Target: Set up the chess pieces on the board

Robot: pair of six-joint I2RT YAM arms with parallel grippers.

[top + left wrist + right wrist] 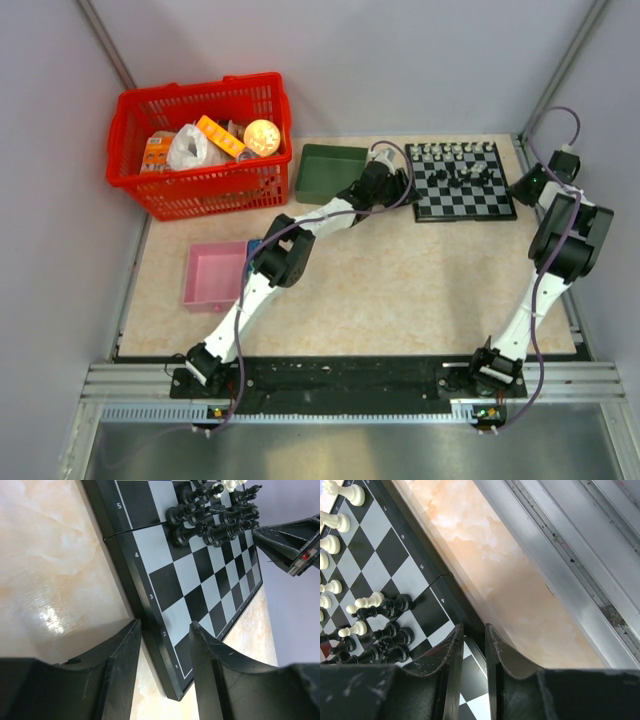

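**A:** Where was the board, and where were the pieces?

**B:** The board (497, 203) lay flat at the far right of the table (400, 290), between the two grippers. A row of white pieces (455, 150) stood along its far edge. The black pieces (387, 640) were crowded together near the middle. I could not tell surely if they were upright or fallen, so I could not give their long axis.

**A:** And the grippers?

**B:** The left gripper (165, 627) was over the left rim of the board. Its fingers were spread a moderate way, one above the table and one above the squares, and they held nothing. The right gripper (474, 628) was over the right rim, with its fingers almost together and only a thin slit between them. I saw the rim pinched there.

**A:** Which arm was nearer to the black pieces?

**B:** I judged the right one. In its wrist view the crowd was just to the left of the fingers. From the left gripper it lay ahead, well up the board. So I think the right arm would need to go inward, toward the middle of the board.
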